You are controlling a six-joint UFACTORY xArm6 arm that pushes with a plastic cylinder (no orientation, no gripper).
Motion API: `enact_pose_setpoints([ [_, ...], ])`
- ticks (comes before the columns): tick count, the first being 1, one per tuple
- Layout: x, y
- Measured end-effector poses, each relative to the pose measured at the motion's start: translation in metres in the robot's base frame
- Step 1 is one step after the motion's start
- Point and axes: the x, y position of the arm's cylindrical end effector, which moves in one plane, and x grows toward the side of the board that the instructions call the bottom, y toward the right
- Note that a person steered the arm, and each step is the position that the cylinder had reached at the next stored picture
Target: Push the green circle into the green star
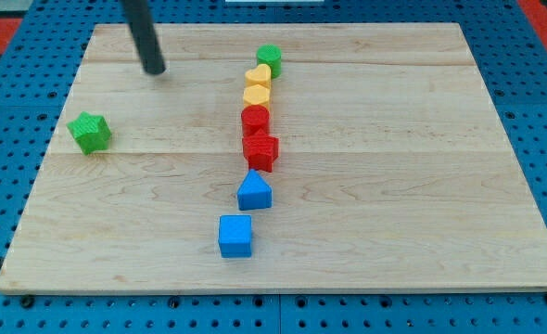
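My tip (155, 69), a bare rod grasping nothing, stands well left of the green circle (269, 57); pushing from there would drive the circle to the right, away from the green star (90, 132).

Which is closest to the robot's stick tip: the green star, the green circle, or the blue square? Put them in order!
From my tip, in the camera view:
1. Green star, below and to the view's left.
2. Green circle, off to the view's right, heading the row of blocks.
3. Blue square, far down near the view's bottom.
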Motion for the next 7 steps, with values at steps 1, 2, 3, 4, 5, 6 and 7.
enact_pose_setpoints([
  [1,-0.033,0.121],
  [2,0.001,0.177],
  [3,0.040,0.098],
  [4,0.043,0.008],
  [5,0.002,0.006],
  [6,0.052,-0.028],
  [7,0.122,-0.058],
])
